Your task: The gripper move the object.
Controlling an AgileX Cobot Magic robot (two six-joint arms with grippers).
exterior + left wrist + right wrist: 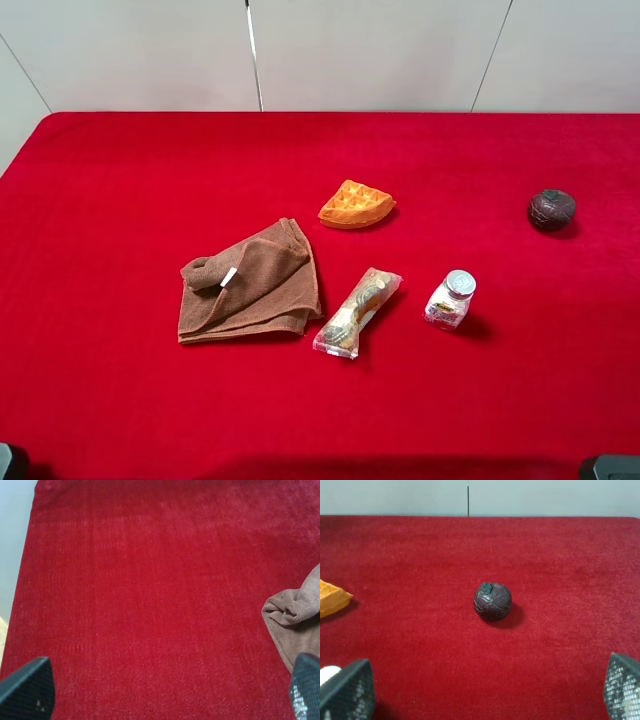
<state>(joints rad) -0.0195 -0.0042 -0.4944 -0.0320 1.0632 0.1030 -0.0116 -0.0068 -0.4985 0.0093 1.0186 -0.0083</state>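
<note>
The small clear glass bottle (450,300) with a silver cap stands upright on the red cloth, right of centre in the high view. Its pale cap just shows at the edge of the right wrist view (329,672), beside one finger. My right gripper (485,692) is open and empty, well short of the bottle and high over the cloth. My left gripper (167,695) is open and empty over bare red cloth on the left side. In the high view only dark corners of the arms (610,467) show at the bottom edge.
A brown folded towel (250,282) lies left of centre, its corner in the left wrist view (295,622). A clear snack packet (357,312) lies left of the bottle. An orange waffle (356,204) lies behind them. A dark brown ball (551,209) (492,601) sits far right.
</note>
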